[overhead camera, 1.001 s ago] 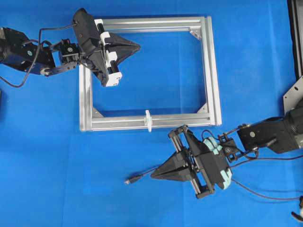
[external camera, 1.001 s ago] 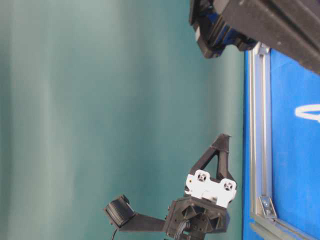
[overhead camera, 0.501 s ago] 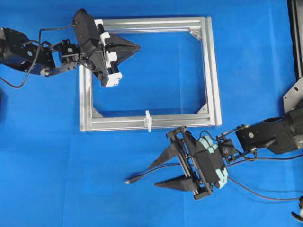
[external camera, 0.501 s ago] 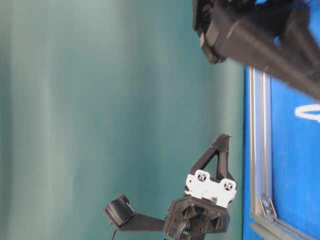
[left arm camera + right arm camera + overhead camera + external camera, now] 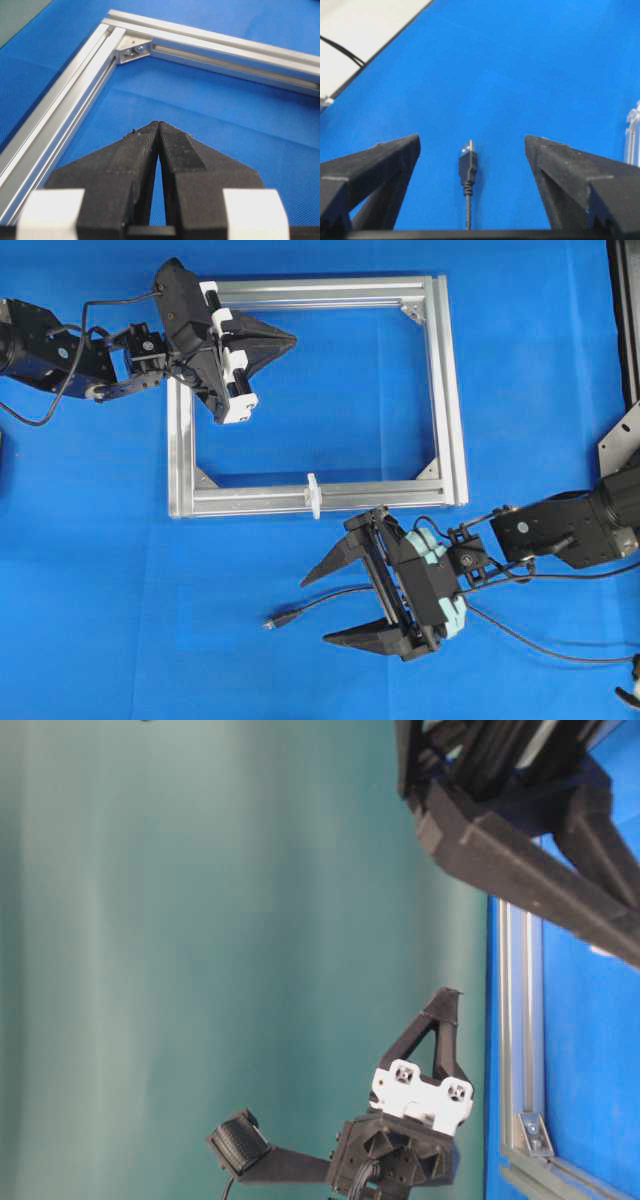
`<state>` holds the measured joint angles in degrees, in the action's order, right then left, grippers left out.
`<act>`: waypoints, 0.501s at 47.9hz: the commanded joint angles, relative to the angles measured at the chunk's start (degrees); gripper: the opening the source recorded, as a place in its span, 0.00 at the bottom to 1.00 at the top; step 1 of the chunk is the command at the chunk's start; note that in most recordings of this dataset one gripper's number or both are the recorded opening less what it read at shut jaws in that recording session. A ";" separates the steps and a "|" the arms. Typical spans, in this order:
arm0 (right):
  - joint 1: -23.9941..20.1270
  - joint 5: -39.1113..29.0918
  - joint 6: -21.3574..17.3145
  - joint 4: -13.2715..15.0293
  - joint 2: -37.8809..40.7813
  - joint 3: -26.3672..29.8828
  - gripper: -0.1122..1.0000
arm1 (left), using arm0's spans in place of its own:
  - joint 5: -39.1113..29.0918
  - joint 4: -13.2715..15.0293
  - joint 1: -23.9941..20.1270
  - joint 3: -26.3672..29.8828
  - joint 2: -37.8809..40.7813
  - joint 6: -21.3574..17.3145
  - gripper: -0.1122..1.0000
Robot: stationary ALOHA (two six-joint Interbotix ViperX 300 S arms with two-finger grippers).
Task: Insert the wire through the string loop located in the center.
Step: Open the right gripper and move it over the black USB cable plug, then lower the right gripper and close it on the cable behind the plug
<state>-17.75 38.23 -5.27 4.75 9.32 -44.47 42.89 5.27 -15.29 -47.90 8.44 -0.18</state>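
On a blue surface [image 5: 100, 570], a rectangular aluminium frame [image 5: 447, 390] lies flat, with the string loop [image 5: 313, 494] standing white across the middle of its lower bar in the overhead view. Below and slightly right of that bar, the right gripper [image 5: 316, 608] points leftward with its black fingers [image 5: 330, 563] spread wide, one on each side of the wire [image 5: 318, 603]. The wire lies on the surface between them, touching neither, its thin black cable running back under the gripper body and its small plug tip resting beyond the fingertips, lower left of the loop and apart from the frame. The right wrist view shows the plug lying midway between the two parted fingers, pointing away from the camera. At the frame's upper left corner, the left gripper [image 5: 291, 338] hangs over the blue area inside the frame, pointing right, its fingers [image 5: 142, 150] pressed together tip to tip with nothing between them, as the left wrist view confirms. In the table-level view, the left gripper shows at lower centre, with the right arm large and dark at the top.
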 commanded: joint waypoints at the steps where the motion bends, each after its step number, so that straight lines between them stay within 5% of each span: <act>1: 0.00 -0.44 -0.09 -0.62 0.26 1.32 0.95 | 0.26 -0.18 -0.09 0.44 -1.67 0.00 0.10; 24: 0.18 -1.14 -0.09 -5.01 9.93 4.57 0.95 | 0.26 -0.18 0.00 0.35 -1.76 0.00 0.10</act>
<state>-17.75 36.83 -5.27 0.35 19.42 -41.22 42.89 5.27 -15.29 -47.90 8.44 -0.18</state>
